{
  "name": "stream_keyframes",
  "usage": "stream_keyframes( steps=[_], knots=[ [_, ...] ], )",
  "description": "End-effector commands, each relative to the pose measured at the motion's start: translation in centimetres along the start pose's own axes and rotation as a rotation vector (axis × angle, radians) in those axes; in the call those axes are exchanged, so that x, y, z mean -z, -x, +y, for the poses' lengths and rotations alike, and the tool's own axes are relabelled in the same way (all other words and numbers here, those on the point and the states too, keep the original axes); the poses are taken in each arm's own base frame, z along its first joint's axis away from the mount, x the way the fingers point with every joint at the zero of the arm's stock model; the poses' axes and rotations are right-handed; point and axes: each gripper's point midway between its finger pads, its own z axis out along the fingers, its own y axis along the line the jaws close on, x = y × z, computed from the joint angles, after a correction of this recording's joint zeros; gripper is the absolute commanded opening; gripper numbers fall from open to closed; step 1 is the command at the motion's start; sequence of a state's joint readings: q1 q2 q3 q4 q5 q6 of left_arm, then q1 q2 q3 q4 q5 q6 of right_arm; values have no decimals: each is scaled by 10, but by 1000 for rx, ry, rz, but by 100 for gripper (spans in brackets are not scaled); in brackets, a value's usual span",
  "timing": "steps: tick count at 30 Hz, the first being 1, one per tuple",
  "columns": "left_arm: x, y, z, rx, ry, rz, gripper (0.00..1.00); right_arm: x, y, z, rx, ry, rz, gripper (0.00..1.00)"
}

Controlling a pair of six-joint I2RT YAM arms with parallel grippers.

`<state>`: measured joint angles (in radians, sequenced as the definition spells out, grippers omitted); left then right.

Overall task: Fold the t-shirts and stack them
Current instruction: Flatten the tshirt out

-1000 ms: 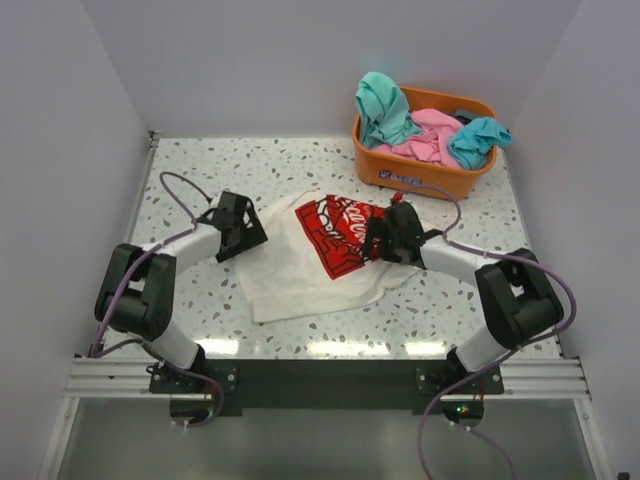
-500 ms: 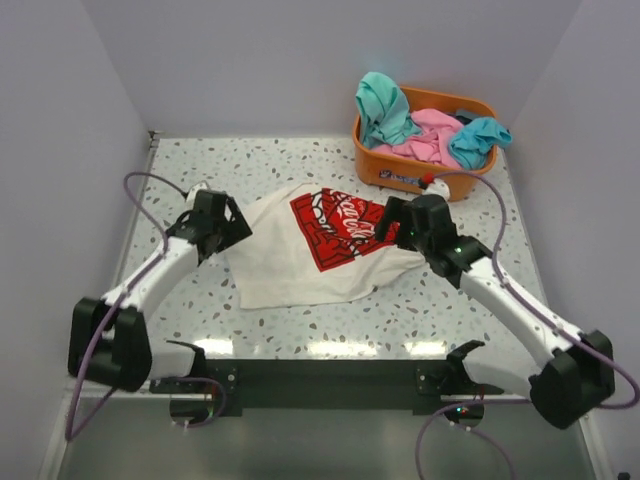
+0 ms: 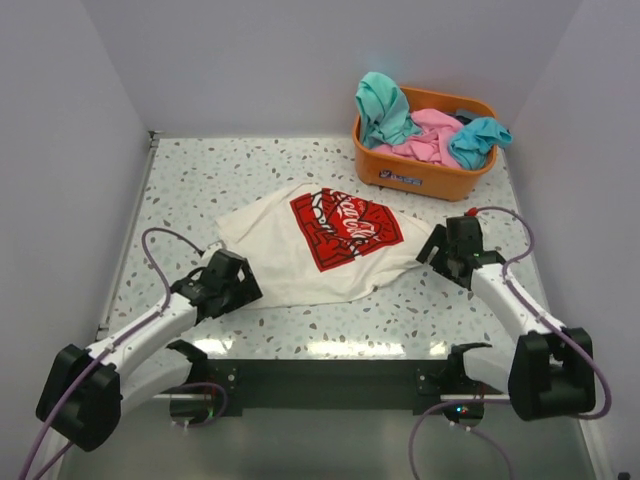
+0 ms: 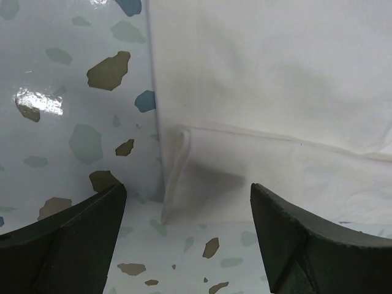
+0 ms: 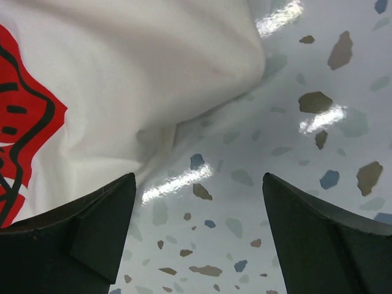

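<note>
Cream-white t-shirt (image 3: 300, 250) lies between my released hands: left hand (image 3: 240, 288) over its near-left corner, right hand (image 3: 437, 250) at its right edge.

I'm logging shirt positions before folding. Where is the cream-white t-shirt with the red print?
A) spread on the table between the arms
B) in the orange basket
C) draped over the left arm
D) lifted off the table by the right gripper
A: the cream-white t-shirt lies spread on the speckled table, print up, with the left gripper and right gripper open at its edges.
</note>
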<state>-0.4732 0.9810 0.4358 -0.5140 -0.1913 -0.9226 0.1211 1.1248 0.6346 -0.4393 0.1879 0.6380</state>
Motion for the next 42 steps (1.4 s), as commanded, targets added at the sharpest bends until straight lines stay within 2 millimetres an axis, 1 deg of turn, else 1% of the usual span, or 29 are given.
stream_keyframes(
  steps=[1, 5, 7, 8, 9, 10, 11, 12, 14, 15, 16, 17, 18, 20, 21, 23, 24, 26, 27, 28, 29, 30, 31, 32, 33, 34, 36, 37, 42],
  knots=[
    [-8, -4, -12, 26, -41, 27, 87, -23, 14, 30, -16, 116, -26, 88],
    [-15, -11, -28, 33, -119, 50, 72, -39, 13, 44, -27, 170, -16, 84],
    [-19, -17, -33, 24, -144, 70, 53, -46, 12, 52, -30, 212, -14, 81],
    [-19, -15, -40, 25, -171, 62, 29, -49, 11, 53, -32, 215, -11, 77],
    [-20, -15, -43, 19, -183, 64, 14, -51, 11, 54, -30, 218, -11, 64],
    [-20, -15, -46, 16, -182, 64, 0, -53, 14, 56, -27, 225, -23, 57],
    [-19, -11, -50, 4, -201, 51, 0, -55, 11, 54, -22, 217, -17, 51],
    [-15, -5, -58, -3, -230, 33, 0, -55, 17, 58, -20, 233, -41, 36],
    [-7, 7, -65, -20, -257, -9, 0, -51, 26, 64, -3, 255, -65, 19],
    [8, 27, -75, -12, -292, -83, 0, -47, 29, 66, 2, 264, -71, 3],
    [16, 33, -73, -12, -279, -106, 0, -40, 36, 69, 10, 269, -76, 0],
    [26, 44, -76, -18, -289, -148, 0, -26, 48, 72, 32, 285, -115, 0],
    [52, 68, -86, 2, -335, -243, 0, -17, 55, 73, 41, 286, -136, 0],
    [78, 85, -89, -8, -368, -315, 0, 10, 71, 71, 67, 276, -172, 0],
    [109, 105, -98, 7, -429, -395, 0, 33, 78, 68, 75, 275, -203, 0],
    [138, 120, -102, 1, -464, -452, 0, 73, 101, 76, 87, 324, -284, 0],
    [171, 136, -110, 15, -518, -510, 0, 101, 110, 79, 88, 369, -335, 0],
    [203, 149, -116, 9, -572, -564, 0, 144, 126, 83, 101, 411, -382, 0],
    [238, 163, -123, 20, -635, -622, 0, 164, 131, 83, 102, 429, -405, 0],
    [256, 169, -124, 19, -657, -649, 0, 202, 143, 85, 103, 463, -455, 0],
    [273, 176, -124, 20, -673, -682, 0, 222, 150, 83, 108, 470, -486, 0],
    [308, 188, -122, 42, -715, -746, 0, 237, 150, 78, 108, 464, -492, 0],
    [322, 192, -121, 40, -728, -774, 0, 279, 165, 78, 97, 500, -573, 0],
    [338, 196, -118, 51, -744, -799, 0, 298, 169, 74, 101, 503, -601, 0],
    [365, 202, -115, 68, -781, -841, 0, 316, 171, 71, 104, 511, -620, 0],
    [373, 201, -112, 66, -786, -848, 0, 347, 174, 67, 107, 535, -659, 0],
    [400, 203, -107, 75, -828, -880, 0, 373, 171, 65, 132, 571, -685, 0],
    [404, 202, -104, 76, -827, -881, 0, 394, 171, 61, 136, 589, -715, 0],
    [429, 204, -85, 127, -840, -933, 0, 434, 165, 58, 146, 664, -762, 0]
  ],
)
